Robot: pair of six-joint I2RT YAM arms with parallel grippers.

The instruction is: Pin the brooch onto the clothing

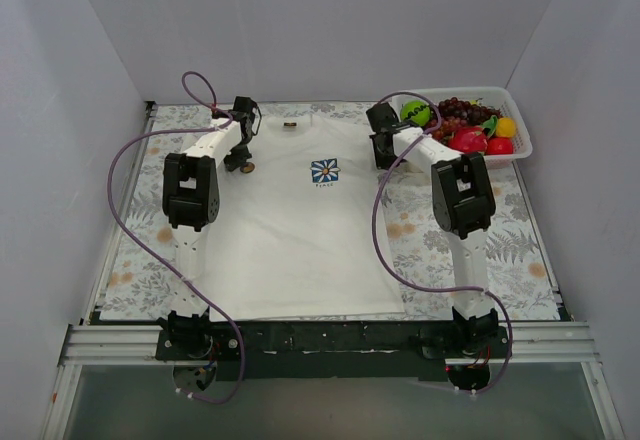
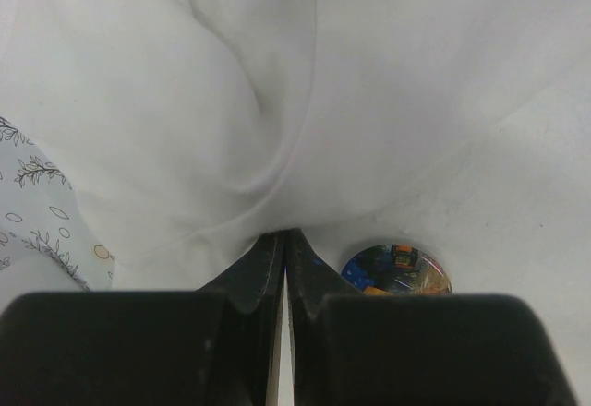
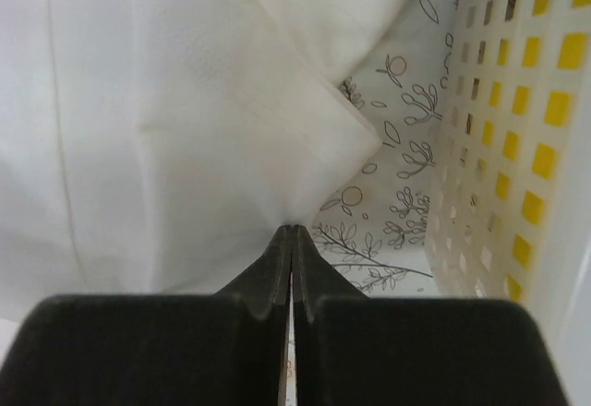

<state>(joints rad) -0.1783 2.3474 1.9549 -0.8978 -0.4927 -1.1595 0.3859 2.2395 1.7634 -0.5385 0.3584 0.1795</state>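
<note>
Now: one T-shirt [image 1: 300,240] clamped by left jaws and right jaws; one brooch [image 2: 397,270] beside left jaws.

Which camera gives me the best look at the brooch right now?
Left wrist: the brooch lies close up on the T-shirt, beside the left gripper, with its lower edge hidden behind the finger. Top external shows it only as a tiny speck near that gripper. Right wrist does not show it.
</note>
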